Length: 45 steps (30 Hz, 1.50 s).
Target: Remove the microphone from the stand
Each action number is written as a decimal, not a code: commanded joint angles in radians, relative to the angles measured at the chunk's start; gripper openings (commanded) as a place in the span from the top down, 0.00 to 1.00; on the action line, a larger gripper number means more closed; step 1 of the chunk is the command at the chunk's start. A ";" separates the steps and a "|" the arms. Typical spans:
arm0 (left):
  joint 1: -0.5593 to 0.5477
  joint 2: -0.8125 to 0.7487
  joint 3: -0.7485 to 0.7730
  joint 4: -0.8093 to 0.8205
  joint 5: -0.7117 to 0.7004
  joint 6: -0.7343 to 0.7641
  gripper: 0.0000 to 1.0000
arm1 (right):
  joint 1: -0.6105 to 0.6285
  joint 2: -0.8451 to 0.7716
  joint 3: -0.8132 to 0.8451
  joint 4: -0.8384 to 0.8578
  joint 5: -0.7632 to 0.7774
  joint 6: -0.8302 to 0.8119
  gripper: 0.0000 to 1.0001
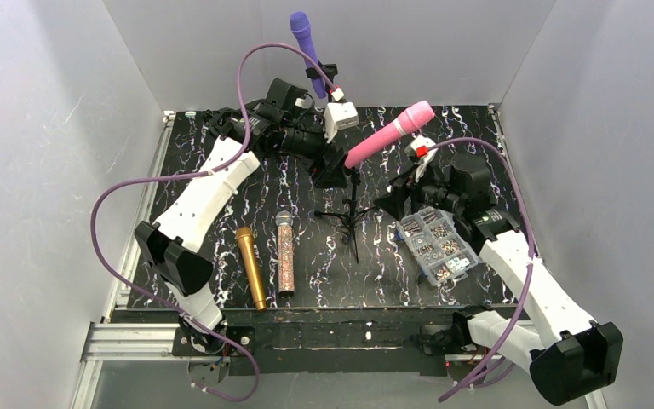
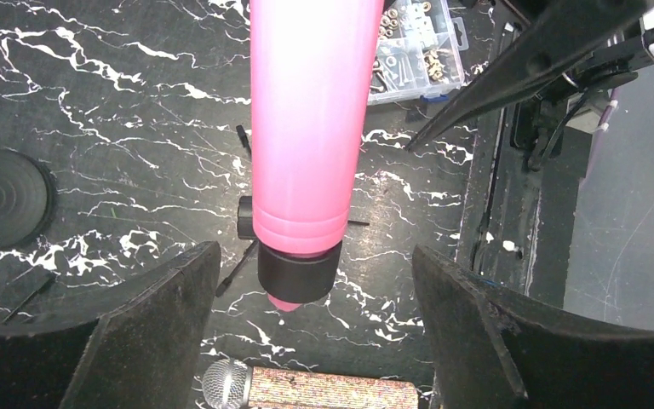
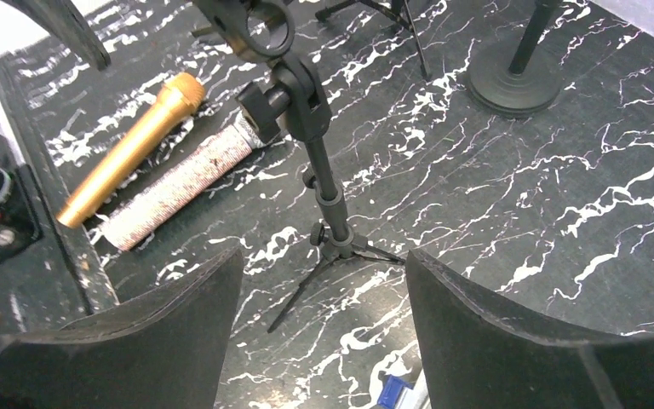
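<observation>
1. Work area: a black table [image 1: 366, 277] with white veining, closed in by plain grey walls [image 1: 43, 128].
2. Left gripper [image 2: 315, 256]: the jaws stand wide. One finger [image 2: 153, 324] lies on each side of the lower body of the pink microphone [image 2: 306, 128]. A gap shows on both sides, so nothing is gripped.
3. Pink microphone: its lower end is seated in the black clip [image 2: 298, 271] of the stand [image 3: 328, 192], and the pink tail shows just below the clip ring. In the top view the body is tilted, with the head raised toward the right rear.
4. Stand: a thin black post on folding tripod legs. The legs rest on the table near its centre.
5. Right gripper [image 3: 324, 256]: the jaws stand wide and hold nothing. It hangs on the right side of the stand. In the right wrist view the post and tripod appear between the fingers but beyond them, not touching.
6. Loose items left of the tripod: a glitter microphone [image 1: 284, 253] and a gold microphone [image 1: 251, 266] lie flat on the table, side by side.
7. Right of the tripod: a clear parts box [image 1: 438, 244] sits on the table, beside the right arm's wrist.
8. Rear of the table: a purple microphone [image 1: 304, 38] is held high on a second stand with a round base [image 2: 4, 196].
</observation>
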 commanded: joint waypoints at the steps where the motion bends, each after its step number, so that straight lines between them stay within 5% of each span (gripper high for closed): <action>1: -0.008 0.013 0.028 -0.013 0.046 0.036 0.20 | -0.060 -0.015 0.027 0.098 -0.099 0.176 0.22; 13: -0.016 0.034 0.016 0.030 0.014 0.007 0.51 | -0.125 0.041 -0.029 0.561 -0.310 0.590 0.23; 19: -0.021 0.035 0.008 0.048 0.002 -0.035 0.65 | -0.176 0.053 -0.093 0.842 -0.299 0.801 0.23; 28: -0.044 0.020 -0.004 0.055 -0.036 -0.090 1.00 | -0.183 0.100 -0.091 1.014 -0.221 0.920 0.23; 45: -0.125 -0.054 -0.132 0.051 -0.194 -0.210 1.00 | -0.182 0.246 0.006 1.151 -0.146 1.067 0.28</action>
